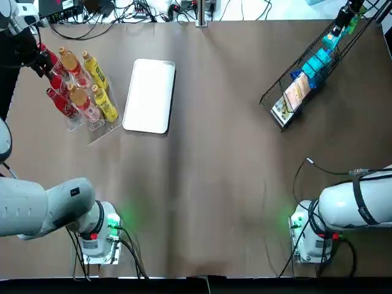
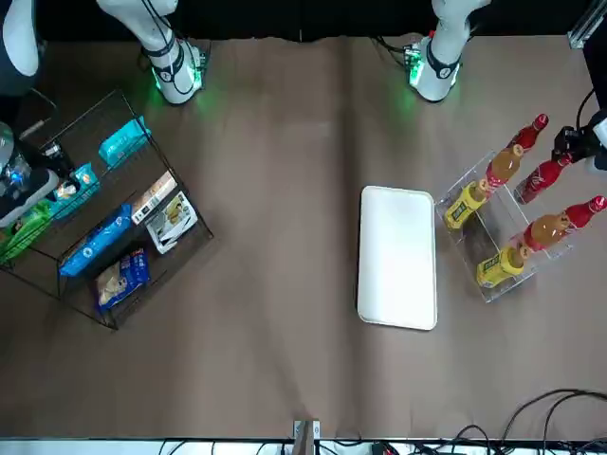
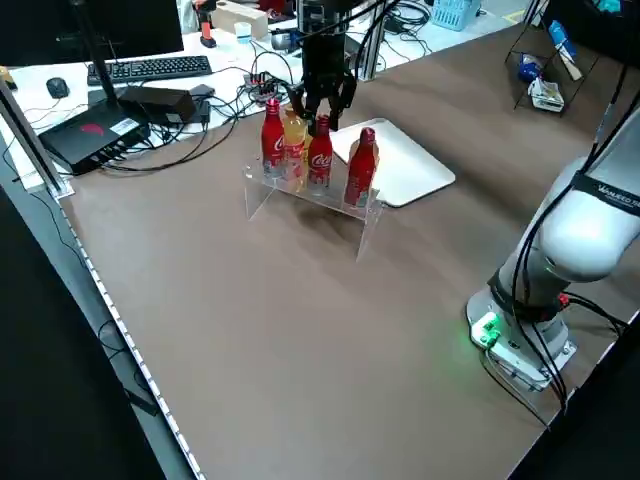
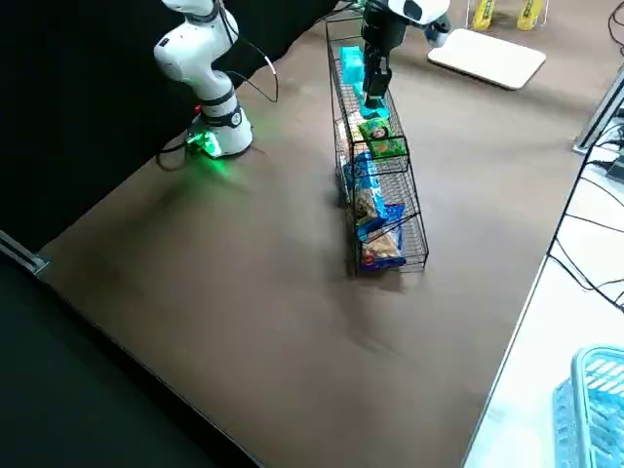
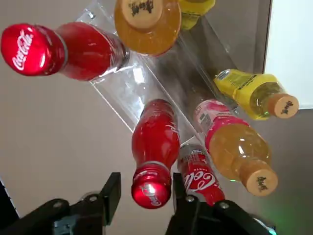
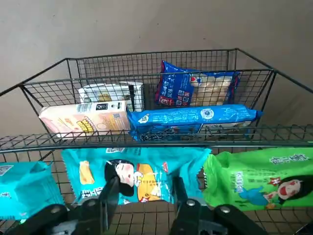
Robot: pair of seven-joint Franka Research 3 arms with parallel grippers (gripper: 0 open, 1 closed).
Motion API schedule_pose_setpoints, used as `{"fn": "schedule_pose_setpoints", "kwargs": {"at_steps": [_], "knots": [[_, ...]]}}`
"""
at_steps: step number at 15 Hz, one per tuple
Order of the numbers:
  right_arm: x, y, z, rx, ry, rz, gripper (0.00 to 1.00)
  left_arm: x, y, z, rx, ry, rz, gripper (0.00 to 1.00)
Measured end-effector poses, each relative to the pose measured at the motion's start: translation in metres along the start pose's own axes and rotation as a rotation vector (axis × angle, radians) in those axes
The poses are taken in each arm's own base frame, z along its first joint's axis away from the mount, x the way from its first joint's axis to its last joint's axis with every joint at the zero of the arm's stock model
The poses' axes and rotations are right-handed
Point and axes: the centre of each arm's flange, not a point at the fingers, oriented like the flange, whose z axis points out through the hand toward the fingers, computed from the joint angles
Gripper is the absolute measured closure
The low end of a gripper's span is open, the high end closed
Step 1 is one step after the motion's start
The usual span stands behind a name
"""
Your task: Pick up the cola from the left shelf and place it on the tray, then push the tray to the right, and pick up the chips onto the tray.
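Tray (image 1: 149, 96) lies just right of bottle shelf (image 1: 98, 128); wire rack (image 1: 280, 120) far right.

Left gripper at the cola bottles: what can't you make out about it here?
Left wrist view: the left gripper stands open around a cola bottle; its cap overlaps one finger, hiding any contact.
Top view: its wrist covers the fingers; the edge cuts off the right gripper, open at the snack rack.
Front view: the right edge cuts into it.
Left side view: too small to show a gap.

A white tray (image 1: 149, 95) just right of the clear bottle shelf (image 1: 101, 129), a wire snack rack (image 1: 279, 116) far right
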Motion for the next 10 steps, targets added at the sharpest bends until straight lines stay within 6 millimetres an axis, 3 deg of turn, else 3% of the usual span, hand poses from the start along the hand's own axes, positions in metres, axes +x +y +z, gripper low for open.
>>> {"fn": "schedule_pose_setpoints", "kwargs": {"at_steps": [2, 4, 6, 8, 9, 10], "knots": [[-0.0002, 0.0001, 0.0001, 0.0, -0.001, 0.0, 0.52, -0.0005, -0.0009, 0.0003, 0.0, 0.0, -0.002, 0.56], [-0.0003, 0.0001, 0.0, 0.0, -0.002, 0.0, 0.69, -0.0005, -0.0008, 0.0003, 0.0, 0.0, -0.002, 0.56], [-0.0009, -0.0009, 0.0007, 0.006, -0.01, -0.001, 0.74, 0.0, -0.0005, 0.0, 0.001, 0.002, -0.001, 0.65], [-0.0018, -0.0016, 0.001, 0.011, -0.016, -0.001, 0.91, 0.0016, 0.0014, -0.0004, 0.004, 0.005, 0.003, 0.69], [-0.0021, -0.0019, 0.0011, 0.013, -0.018, -0.001, 0.91, 0.0028, 0.0022, -0.0014, 0.007, 0.011, 0.005, 0.68], [-0.003, -0.0025, 0.0013, 0.019, -0.025, -0.001, 0.99, 0.0051, 0.0034, -0.007, 0.014, 0.022, 0.008, 0.68]]}}
